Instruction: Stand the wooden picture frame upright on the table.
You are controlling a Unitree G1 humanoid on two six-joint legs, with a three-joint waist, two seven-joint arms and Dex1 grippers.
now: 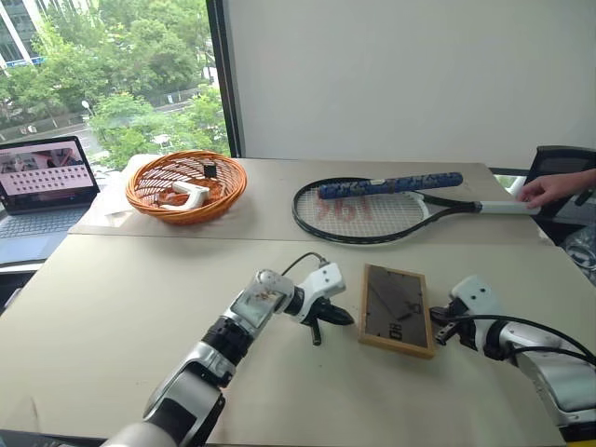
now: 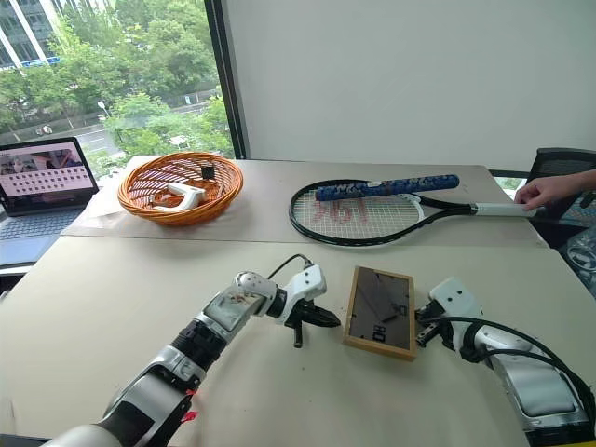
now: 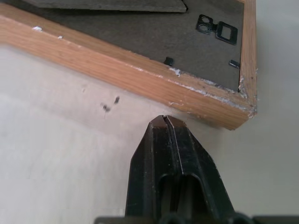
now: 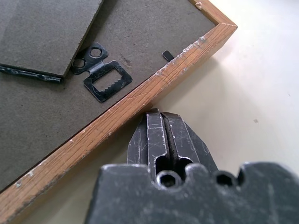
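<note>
Both fingers pressed together, flanking wooden picture frame

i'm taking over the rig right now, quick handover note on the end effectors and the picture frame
Left end effector: shut, empty, low over the table, tip just short of the frame's left long edge.
Right end effector: shut, empty, tip right at the frame's right edge; contact cannot be told.
Wooden picture frame: lying flat, dark back panel up, between the two end effectors, fold-out stand folded flat against the back.
Done: both arms placed on either side of the frame.
Left: lift the frame, fold out the stand, set it upright.
Nearby: tennis racket on the far side, a person's hand on its handle; wicker basket far left.
</note>
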